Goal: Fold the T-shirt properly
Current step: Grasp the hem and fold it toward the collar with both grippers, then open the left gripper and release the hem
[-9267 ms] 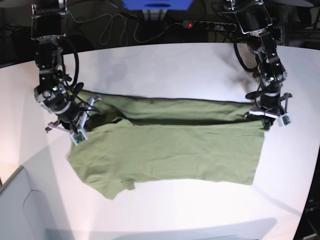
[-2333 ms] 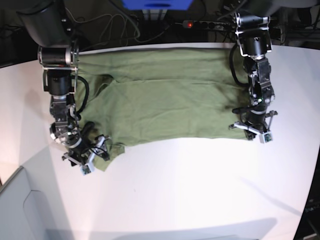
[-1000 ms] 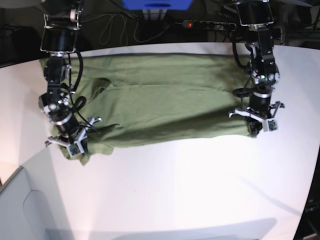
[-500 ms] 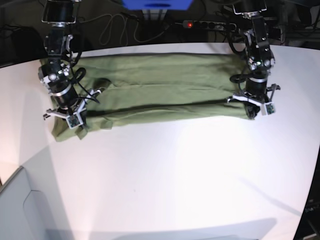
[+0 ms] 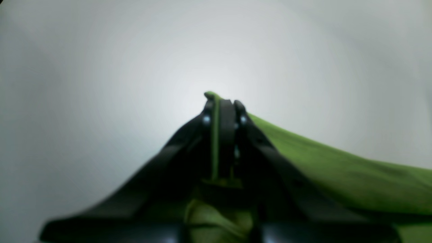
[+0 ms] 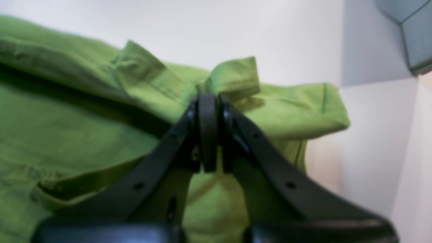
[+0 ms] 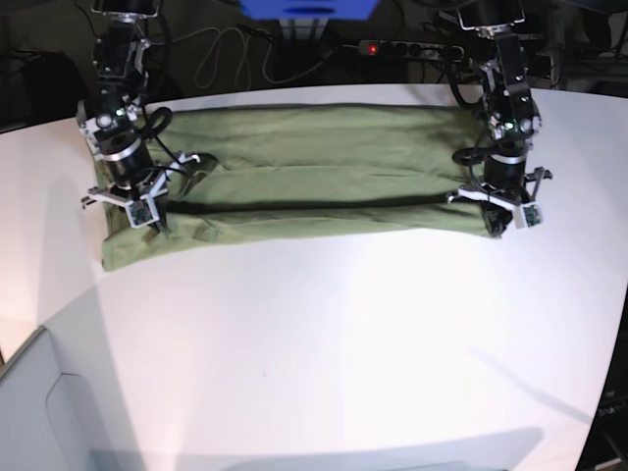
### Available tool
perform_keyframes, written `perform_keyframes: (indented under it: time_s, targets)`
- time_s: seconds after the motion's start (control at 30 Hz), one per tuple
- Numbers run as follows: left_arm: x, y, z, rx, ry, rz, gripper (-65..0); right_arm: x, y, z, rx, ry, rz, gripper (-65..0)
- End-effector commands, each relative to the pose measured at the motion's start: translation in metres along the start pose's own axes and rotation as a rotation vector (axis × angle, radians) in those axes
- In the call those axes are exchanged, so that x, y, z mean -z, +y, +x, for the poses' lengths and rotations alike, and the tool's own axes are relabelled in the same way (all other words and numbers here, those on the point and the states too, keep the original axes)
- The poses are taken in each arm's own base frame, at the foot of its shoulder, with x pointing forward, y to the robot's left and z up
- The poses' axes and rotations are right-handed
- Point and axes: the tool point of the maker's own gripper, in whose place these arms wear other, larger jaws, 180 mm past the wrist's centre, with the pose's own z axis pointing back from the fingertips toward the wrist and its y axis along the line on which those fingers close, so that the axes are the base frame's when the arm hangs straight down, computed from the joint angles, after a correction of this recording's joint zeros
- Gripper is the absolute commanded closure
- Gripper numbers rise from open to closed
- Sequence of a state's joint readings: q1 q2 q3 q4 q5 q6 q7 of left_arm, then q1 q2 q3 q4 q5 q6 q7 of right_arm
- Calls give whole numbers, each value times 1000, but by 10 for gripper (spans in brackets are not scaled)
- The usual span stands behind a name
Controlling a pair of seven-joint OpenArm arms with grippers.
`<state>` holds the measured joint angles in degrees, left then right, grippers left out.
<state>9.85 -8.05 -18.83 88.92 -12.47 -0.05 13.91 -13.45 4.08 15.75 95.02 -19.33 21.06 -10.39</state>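
Note:
The sage-green T-shirt lies as a long folded band across the far part of the white table. A dark crease line runs along its length. At the band's right end, my left gripper is shut on the cloth's near corner; in the left wrist view its fingertips pinch a thin green edge, with the T-shirt trailing off to the right. At the left end, my right gripper is shut on a bunched fold; the right wrist view shows its fingertips clamped on the T-shirt.
A black power strip and cables lie behind the table's far edge, beside a blue object. A grey panel rises at the near left corner, also seen as a grey panel in the right wrist view.
Both grippers have carried the shirt's near edge toward the far side of the table. The cloth has narrowed from a broad sheet into a slim band. Both stay shut on the cloth.

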Motion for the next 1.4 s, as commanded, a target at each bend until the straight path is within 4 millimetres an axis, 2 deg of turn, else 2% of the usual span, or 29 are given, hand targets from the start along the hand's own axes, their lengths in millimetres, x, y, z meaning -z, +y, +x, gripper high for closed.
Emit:
perform_keyframes:
  time_s: [0.0, 0.27, 0.43, 0.53, 0.73, 0.97, 1.03, 1.07, 1.13, 1.23, 1.3, 1.37]
  targets:
    - [0, 0, 17, 6, -54, -2, -7, 0, -5, 12, 3, -45, -15, 0]
    - [-1, 1, 19, 9, -58, -1, -7, -2, -2, 2, 12, -23, -7, 0]
    - [-17, -7, 33, 34, -101, -20, -7, 1, -1, -6, 18, -3, -1, 0]
    - [-23, -7, 35, 40, -107, -22, -7, 2, -1, -7, 20, -2, 0, 0]
    - [-27, -2, 17, 43, -62, -14, -7, 3, -3, -4, 19, -6, -4, -1]
    - [-21, 2, -5, 34, 1, -7, -15, 4, -2, -3, 21, -8, -2, -1]
    - [-21, 2, -6, 32, 4, -5, -68, 4, -2, -3, 21, -6, -2, -2]
    - [-23, 3, -5, 31, 3, -1, -115, 4, -2, -3, 21, -6, -2, -9]
    - [-26, 1, -7, 38, 7, -9, -223, 4, -2, -3, 21, -6, -2, -65]
    - [-35, 0, 2, 50, -23, -12, -333, 2, -2, -2, 17, -8, -3, -171]
    - [-39, -1, 9, 55, -41, -15, -350, 1, -4, 1, 11, -16, -7, -226]
    - [-40, 3, 13, 54, -51, 0, -340, -1, -4, 5, 7, -28, -11, -260]
